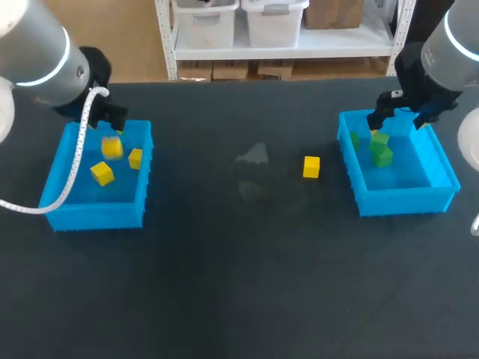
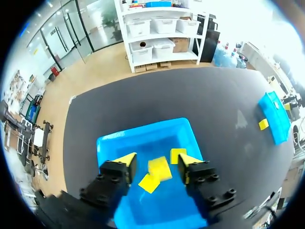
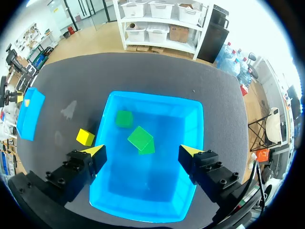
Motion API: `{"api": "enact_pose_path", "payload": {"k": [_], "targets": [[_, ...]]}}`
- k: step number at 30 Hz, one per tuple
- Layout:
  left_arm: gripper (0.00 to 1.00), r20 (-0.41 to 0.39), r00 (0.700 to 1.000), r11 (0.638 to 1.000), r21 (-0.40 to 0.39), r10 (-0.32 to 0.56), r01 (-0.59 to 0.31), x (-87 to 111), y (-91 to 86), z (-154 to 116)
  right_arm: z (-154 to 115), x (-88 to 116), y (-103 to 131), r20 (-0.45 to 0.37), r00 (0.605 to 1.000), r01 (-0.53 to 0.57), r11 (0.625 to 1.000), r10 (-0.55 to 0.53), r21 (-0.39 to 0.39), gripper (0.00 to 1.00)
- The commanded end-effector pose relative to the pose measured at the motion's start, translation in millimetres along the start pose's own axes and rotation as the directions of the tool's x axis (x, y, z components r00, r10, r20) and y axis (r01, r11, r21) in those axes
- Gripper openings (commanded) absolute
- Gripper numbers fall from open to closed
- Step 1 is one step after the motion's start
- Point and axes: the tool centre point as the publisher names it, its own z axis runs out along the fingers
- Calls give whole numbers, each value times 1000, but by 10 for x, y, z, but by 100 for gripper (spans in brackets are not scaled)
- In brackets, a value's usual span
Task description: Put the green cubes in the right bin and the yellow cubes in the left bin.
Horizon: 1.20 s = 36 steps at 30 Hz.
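On the dark counter (image 1: 224,284), a lone yellow cube (image 3: 85,137) lies outside the right bin (image 3: 157,187), just beside the wide-open, empty right hand (image 3: 141,150).

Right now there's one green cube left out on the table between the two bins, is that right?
Not green: the one cube left out on the table between the left bin and the right bin is yellow, as the head view shows.
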Motion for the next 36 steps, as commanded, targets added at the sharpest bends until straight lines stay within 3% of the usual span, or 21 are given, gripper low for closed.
{"api": "enact_pose_path", "payload": {"k": [1,8,16,36], "targets": [[100,27,1000,1000,17,1,-2,58,7,-45,-9,18,1,5,1000,-1,1000,1,3,100],[100,51,998,995,86,38,-42,-14,-193,-140,-9,18,1,5,1000,-1,1000,1,3,100],[100,81,989,965,221,124,-140,-138,-710,-264,-9,18,1,5,1000,-1,1000,1,3,100],[100,88,910,858,308,405,-412,-285,-1798,-277,-9,18,1,5,1000,-1,1000,1,3,100]]}}
